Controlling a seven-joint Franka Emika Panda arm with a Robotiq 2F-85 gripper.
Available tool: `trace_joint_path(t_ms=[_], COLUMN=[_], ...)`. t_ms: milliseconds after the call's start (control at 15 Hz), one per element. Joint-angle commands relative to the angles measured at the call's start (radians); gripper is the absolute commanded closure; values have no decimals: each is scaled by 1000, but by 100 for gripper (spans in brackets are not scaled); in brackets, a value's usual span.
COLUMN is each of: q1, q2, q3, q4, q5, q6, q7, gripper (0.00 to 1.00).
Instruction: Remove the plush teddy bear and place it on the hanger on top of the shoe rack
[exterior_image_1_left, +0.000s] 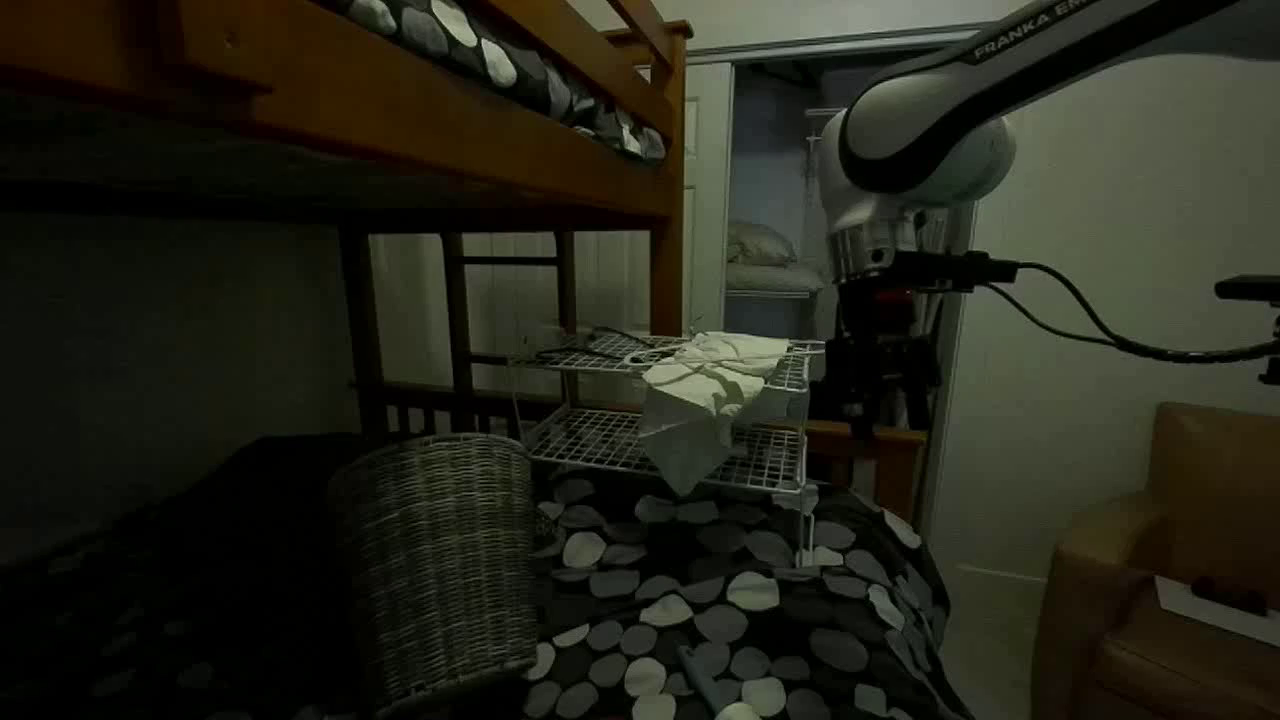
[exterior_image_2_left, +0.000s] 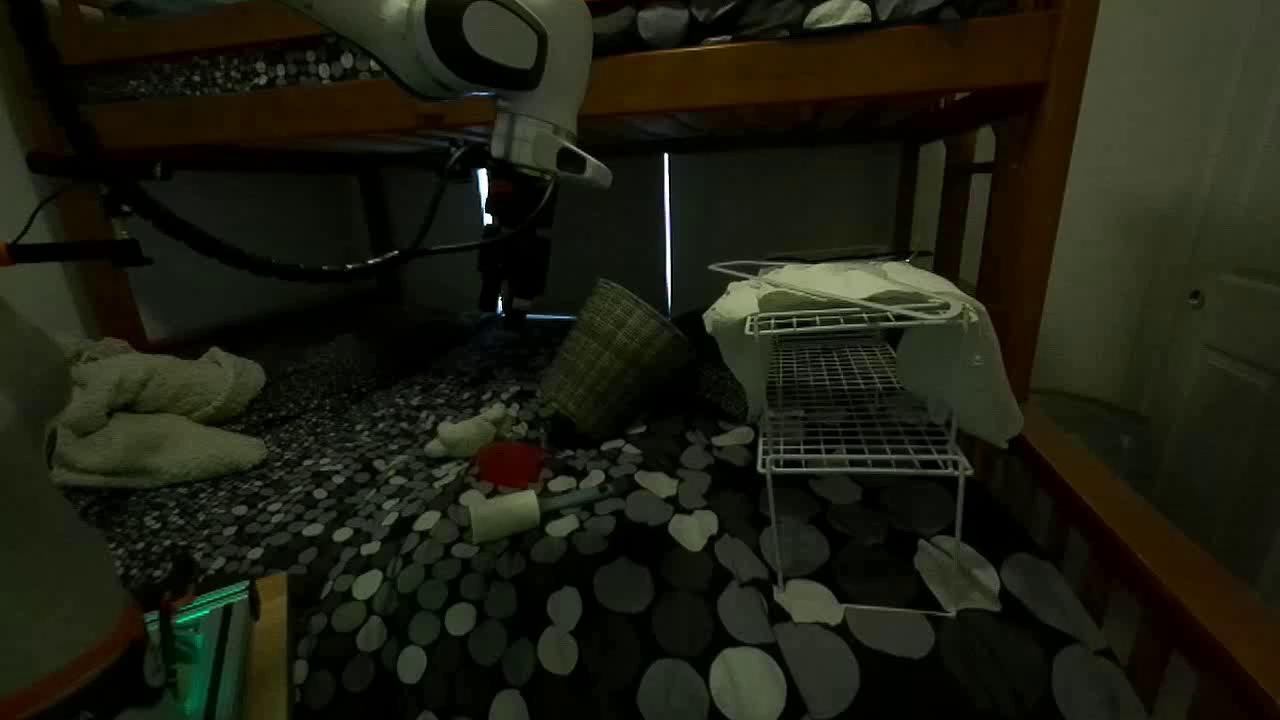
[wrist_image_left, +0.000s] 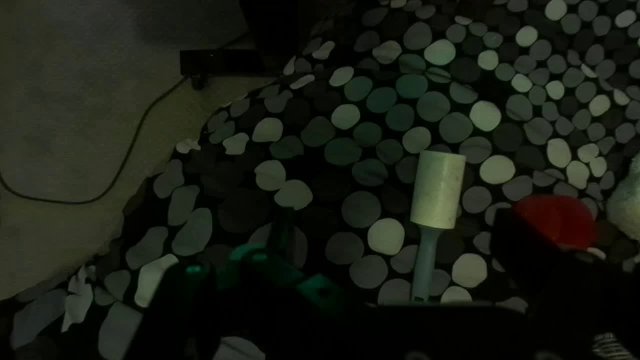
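Darkness swallows much of the gripper (wrist_image_left: 392, 215) along the bottom of the wrist view: its fingers (wrist_image_left: 283, 230) look spread well apart, one with a green sheen left of centre, the other a bare silhouette across a red object (wrist_image_left: 560, 220). Beyond them, right of centre, a lint roller (wrist_image_left: 438, 187) lies on the dotted bedspread (wrist_image_left: 325, 185), its handle end hidden by the gripper's body.

In an exterior view the plush teddy bear (exterior_image_2_left: 465, 436) lies on the bedspread, left of centre, just beside the red object; whether they touch cannot be told, and its face and limbs are too dim to make out. The wrist view catches only a pale fluffy sliver of it at the right edge. Just behind, mid-frame, a wicker basket (exterior_image_2_left: 612, 360) tilts, its inside out of sight. At right stands the shoe rack (exterior_image_2_left: 862, 464), its top mostly covered by a white sheet (exterior_image_2_left: 965, 365) drooping over the side; what looks like a white hanger (exterior_image_2_left: 862, 294) lies there, its outline blending into the cloth.

In an exterior view the arm (exterior_image_1_left: 930, 140), upper right, reads "FRANKA EM", the rest cut by the top edge. A tan armchair (exterior_image_1_left: 1150, 560) is cropped at lower right. The bunk-bed frame (exterior_image_1_left: 430, 135), upper left, runs out of frame; farther back, a closet (exterior_image_1_left: 770, 170) is partly hidden behind the arm.
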Motion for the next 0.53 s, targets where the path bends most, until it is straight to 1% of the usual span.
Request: trace_joint_path(t_ms=[0,333,467], q1=[-1,0,15], q2=[0,1,99], q3=[0,0,-1], q4=[1,1,24], q5=[0,0,61], q6=[-2,-2,96], q7=[0,0,-45], gripper=[0,0,0])
